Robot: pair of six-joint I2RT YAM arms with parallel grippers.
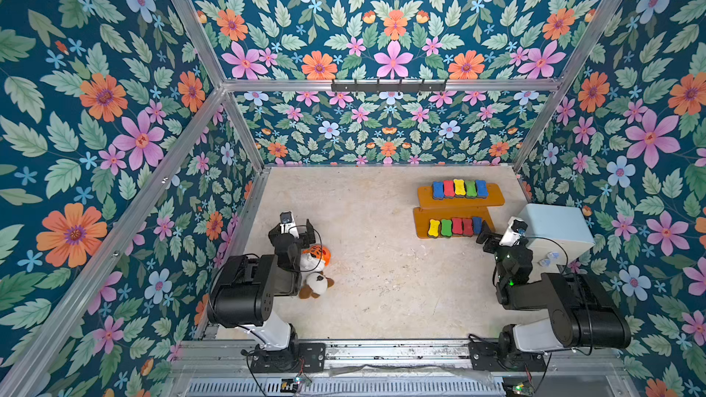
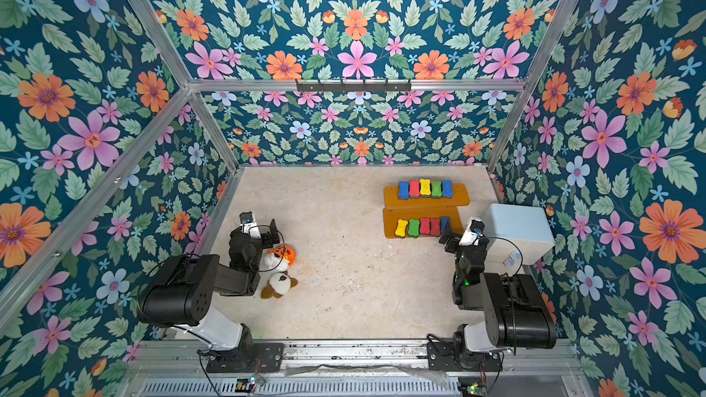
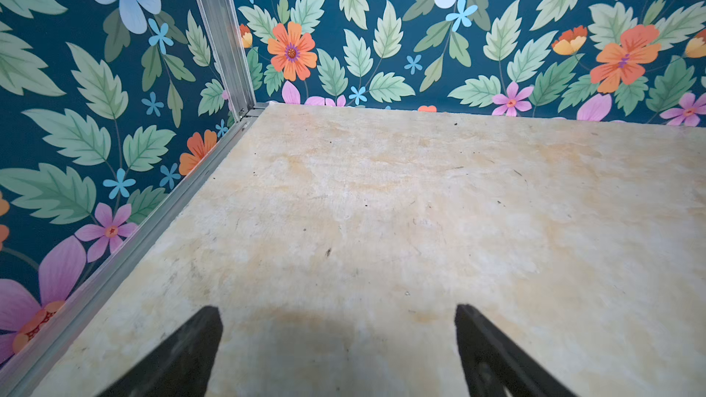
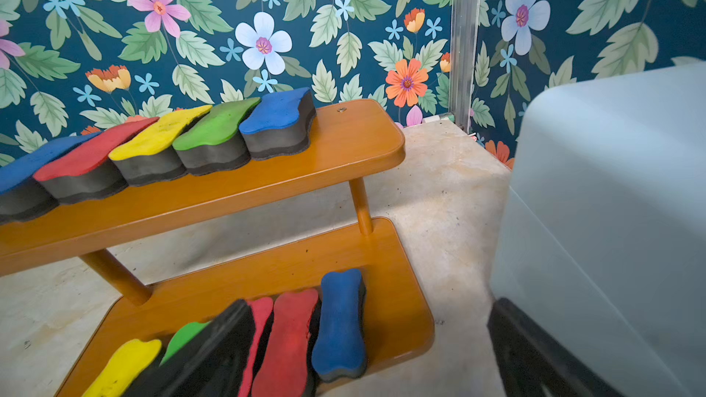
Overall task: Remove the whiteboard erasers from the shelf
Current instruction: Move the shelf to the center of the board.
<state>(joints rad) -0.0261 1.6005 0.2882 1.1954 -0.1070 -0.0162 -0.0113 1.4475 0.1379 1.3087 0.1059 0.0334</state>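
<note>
All ten erasers (image 1: 459, 187) are on the shelf (image 1: 424, 195), five per tier, packed side by side. Your right gripper (image 4: 368, 305) is wide open and empty, sitting at the end of the lower tier with the blue eraser (image 4: 340, 322) lined up between the jaws. I'd take that one first: drop lower, pinch across its narrow waist and lift straight up so the red eraser (image 4: 286, 337) touching it doesn't get dragged along. Watch the pale box (image 4: 611, 185) by your outer finger. Left gripper (image 3: 338, 311) is open and empty too, over bare table (image 3: 382, 204).
</note>
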